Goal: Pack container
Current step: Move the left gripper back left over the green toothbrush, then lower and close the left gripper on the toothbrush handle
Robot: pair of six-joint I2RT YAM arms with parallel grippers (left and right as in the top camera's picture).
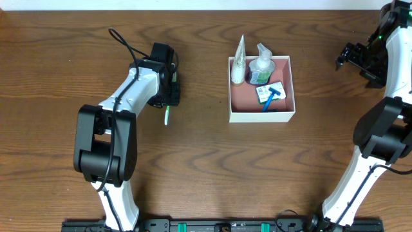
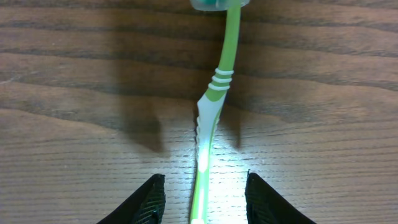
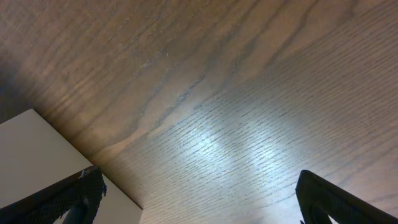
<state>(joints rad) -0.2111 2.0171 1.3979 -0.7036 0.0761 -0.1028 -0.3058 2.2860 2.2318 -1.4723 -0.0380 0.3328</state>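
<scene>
The container (image 1: 261, 116), a square white box with a pink inside, sits right of centre. In it are a white tube (image 1: 239, 61), a clear bottle (image 1: 261, 67) and a blue razor (image 1: 273, 96). Left of it a green and white toothbrush (image 1: 166, 116) (image 2: 214, 106) lies flat on the wood. My left gripper (image 1: 169, 87) (image 2: 202, 200) hangs low over the handle end, open, one finger on each side with a gap to the handle. At the far right my right gripper (image 1: 351, 58) (image 3: 199, 205) stands wide open over bare wood, holding nothing.
The brown wooden table (image 1: 212, 167) carries nothing else. In the right wrist view a pale flat surface (image 3: 37, 155) lies beyond the wood at the lower left. The left arm's black cable (image 1: 122, 42) loops above the arm.
</scene>
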